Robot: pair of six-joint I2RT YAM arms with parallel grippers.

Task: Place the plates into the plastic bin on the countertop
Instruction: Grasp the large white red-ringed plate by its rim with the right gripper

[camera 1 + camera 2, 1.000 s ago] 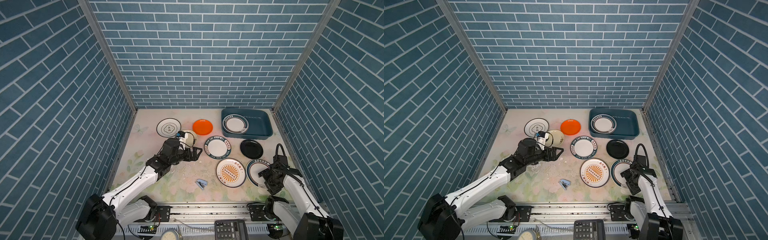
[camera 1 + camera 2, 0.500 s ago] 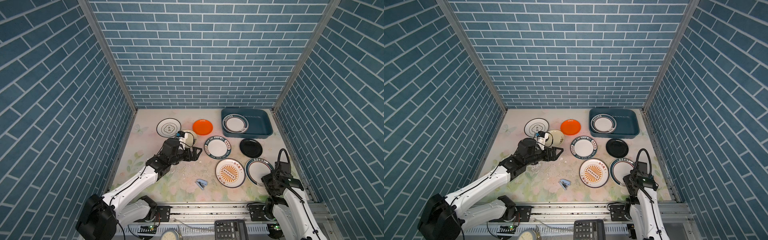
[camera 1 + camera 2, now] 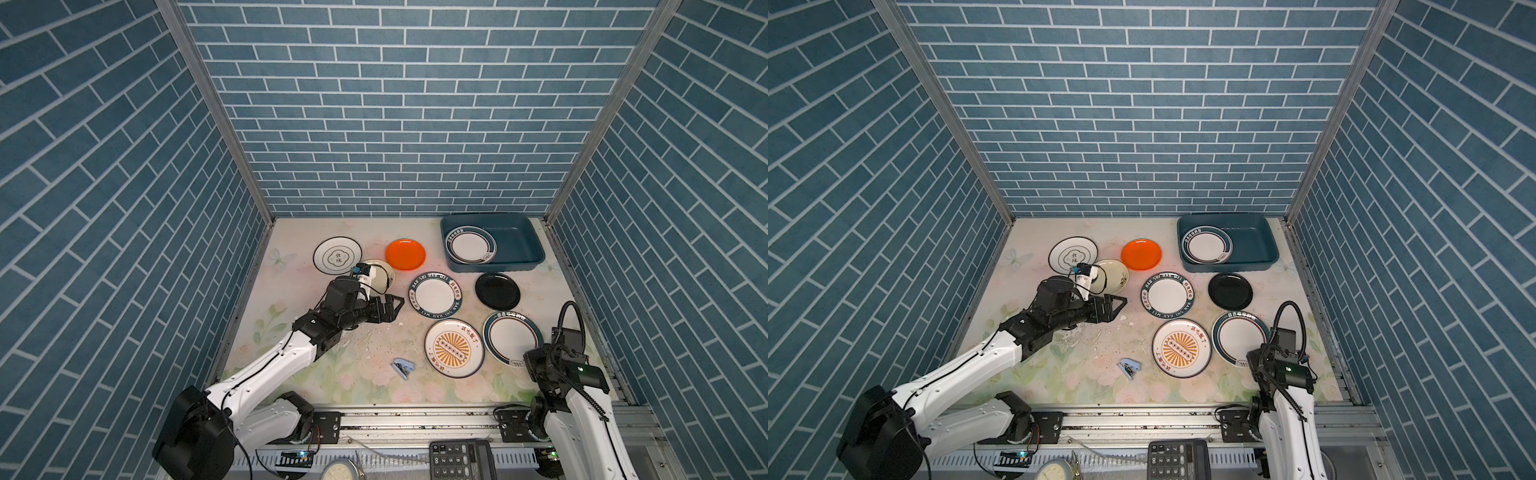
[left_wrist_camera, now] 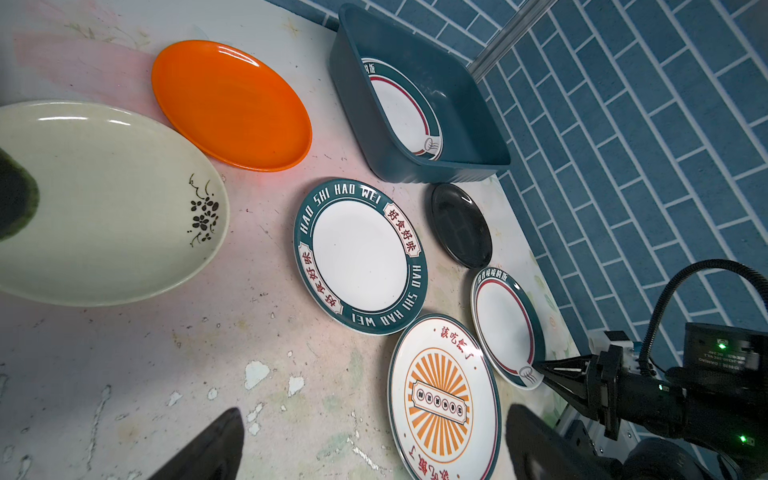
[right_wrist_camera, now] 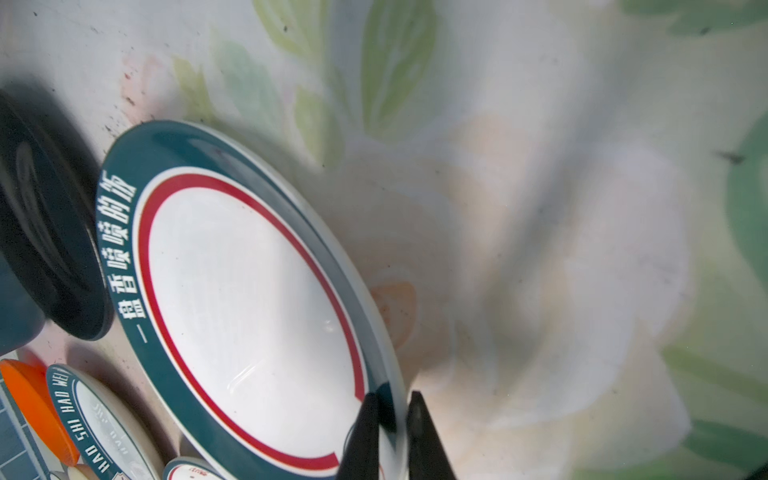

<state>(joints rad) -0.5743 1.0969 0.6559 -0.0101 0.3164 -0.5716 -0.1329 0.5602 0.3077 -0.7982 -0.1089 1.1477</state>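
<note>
Several plates lie on the flowered countertop (image 3: 365,386): a teal-rimmed one (image 3: 512,337) at the front right, an orange sunburst one (image 3: 454,348), a lettered one (image 3: 435,295), a black one (image 3: 497,291), a plain orange one (image 3: 405,254), a cream one (image 3: 380,276) and a black-lined white one (image 3: 336,257). Another teal-rimmed plate (image 3: 470,245) lies in the plastic bin (image 3: 519,243) at the back right. My right gripper (image 5: 392,399) is shut on the near rim of the front teal-rimmed plate (image 5: 249,299). Left of the lettered plate, my left gripper (image 3: 395,305) hovers open and empty.
A small blue stapler-like object (image 3: 403,369) lies near the front, left of the sunburst plate. The countertop is scuffed with flaked paint (image 4: 257,374) under the left gripper. Brick walls close in three sides. A metal rail and a calculator (image 3: 461,459) sit along the front edge.
The right arm stayed at the teal-rimmed plate's near edge and its jaws closed on the rim. The left arm has not moved.
</note>
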